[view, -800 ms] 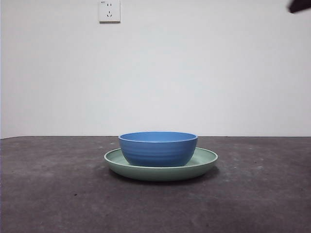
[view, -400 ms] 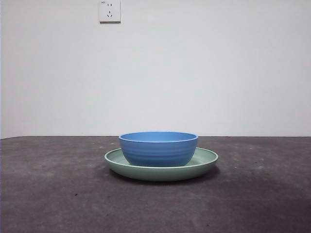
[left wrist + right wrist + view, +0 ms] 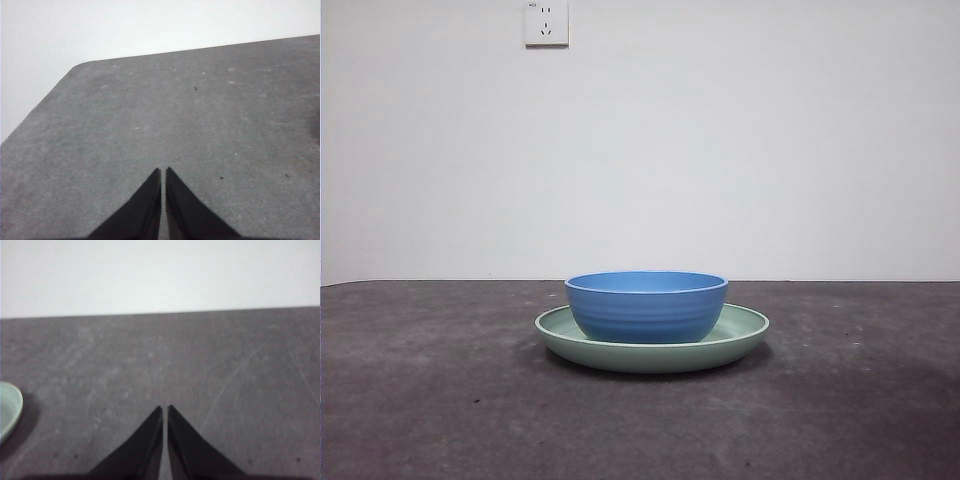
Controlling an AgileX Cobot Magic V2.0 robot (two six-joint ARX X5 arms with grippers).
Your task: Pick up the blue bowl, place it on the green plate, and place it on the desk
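Your bowl (image 3: 646, 306) sits upright in the middle of the plate (image 3: 745, 335) on the table (image 3: 420, 400), so the stacking step looks done. Both sets of fingers, left (image 3: 163, 172) and right (image 3: 165, 410), are pressed together, empty, over bare table, the right one well to the right of the plate. Next, I judge, you need only confirm the stack rests steady.

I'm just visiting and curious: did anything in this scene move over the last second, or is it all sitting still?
Only one thing: a black arm tip that showed at the front view's top right corner a second ago has gone out of view. The blue bowl sits in the green plate on the desk as before, untouched. Both grippers, left and right, are shut and empty.
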